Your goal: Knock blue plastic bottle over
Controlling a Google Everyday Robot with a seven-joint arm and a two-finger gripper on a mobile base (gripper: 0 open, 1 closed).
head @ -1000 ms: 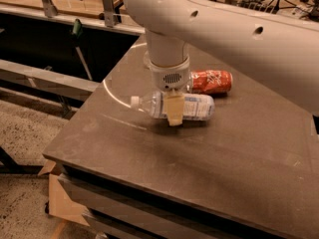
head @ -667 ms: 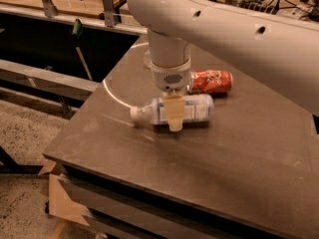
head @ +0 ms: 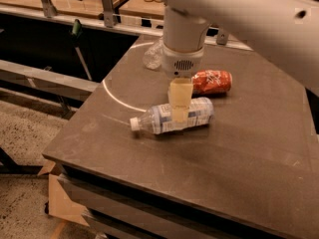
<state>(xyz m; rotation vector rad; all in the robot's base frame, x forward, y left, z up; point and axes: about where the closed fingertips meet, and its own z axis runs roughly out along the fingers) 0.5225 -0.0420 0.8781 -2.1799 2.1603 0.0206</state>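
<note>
Holding the gripper (head: 180, 103) low over the table (head: 249, 173), its grasp state something I cannot tell, I see the blue plastic bottle (head: 199, 112) lying on its side directly beneath it, which I judge means the knock-over is complete

Blue plastic bottle (head: 202, 114) glossy, clear; table (head: 239, 156) matt; hand (head: 179, 113) over it, matt tan.
</note>
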